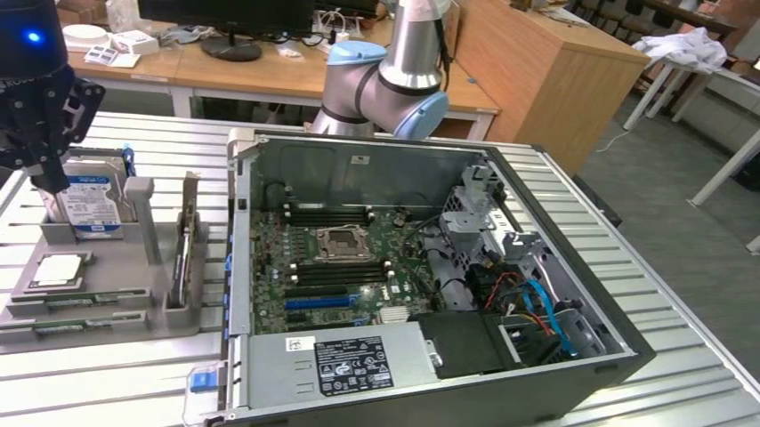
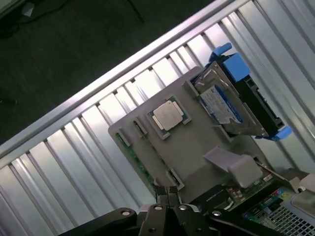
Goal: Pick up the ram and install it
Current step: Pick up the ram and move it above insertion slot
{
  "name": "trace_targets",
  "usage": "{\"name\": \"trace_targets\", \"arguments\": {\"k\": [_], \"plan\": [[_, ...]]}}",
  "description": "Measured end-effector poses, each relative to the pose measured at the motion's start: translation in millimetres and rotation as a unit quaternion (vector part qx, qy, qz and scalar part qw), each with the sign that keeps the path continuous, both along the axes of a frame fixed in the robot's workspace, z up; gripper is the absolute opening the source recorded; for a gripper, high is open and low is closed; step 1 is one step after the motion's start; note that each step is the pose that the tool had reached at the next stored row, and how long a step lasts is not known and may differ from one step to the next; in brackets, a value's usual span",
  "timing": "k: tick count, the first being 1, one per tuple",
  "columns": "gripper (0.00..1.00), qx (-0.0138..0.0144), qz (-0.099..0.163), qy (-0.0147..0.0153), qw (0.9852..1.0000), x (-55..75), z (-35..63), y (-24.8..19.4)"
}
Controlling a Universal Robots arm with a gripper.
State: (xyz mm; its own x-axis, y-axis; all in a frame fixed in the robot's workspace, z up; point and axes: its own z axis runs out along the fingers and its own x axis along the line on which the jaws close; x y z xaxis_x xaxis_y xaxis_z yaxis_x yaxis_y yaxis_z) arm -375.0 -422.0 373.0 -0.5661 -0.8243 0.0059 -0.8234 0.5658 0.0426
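Wrist view: thin, narrow green ram [image 2: 134, 158]

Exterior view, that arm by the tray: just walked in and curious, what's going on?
The arm's gripper, shut and holding nothing, hangs over the grey tray beside the open computer case. The ram lies in its slot at the tray's edge, not yet picked up. The hard drive and processor sit in the tray.

Ram [image 1: 74, 327] [image 2: 134, 158], thin narrow green circuit-board stick, set on its long edge in a slot of the gray holder [image 1: 141, 313], running along the holder's outer edge, level, whole length seated.
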Motion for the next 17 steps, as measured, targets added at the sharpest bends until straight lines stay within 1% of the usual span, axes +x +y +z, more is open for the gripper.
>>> {"name": "trace_targets", "arguments": {"k": [3,5,9,13,17], "plan": [[0.11,0.0000,0.026,0.0000,0.9997,0.0,-0.1,0.0],[0.11,0.0000,0.043,0.0000,0.9991,0.0,-0.2,0.0],[0.11,0.0000,0.078,0.0000,0.9969,0.0,-0.4,0.0],[0.11,0.0000,0.112,0.0000,0.9938,0.0,-0.5,0.0],[0.11,0.0000,0.147,0.0000,0.9892,0.0,-0.6,0.0]]}}
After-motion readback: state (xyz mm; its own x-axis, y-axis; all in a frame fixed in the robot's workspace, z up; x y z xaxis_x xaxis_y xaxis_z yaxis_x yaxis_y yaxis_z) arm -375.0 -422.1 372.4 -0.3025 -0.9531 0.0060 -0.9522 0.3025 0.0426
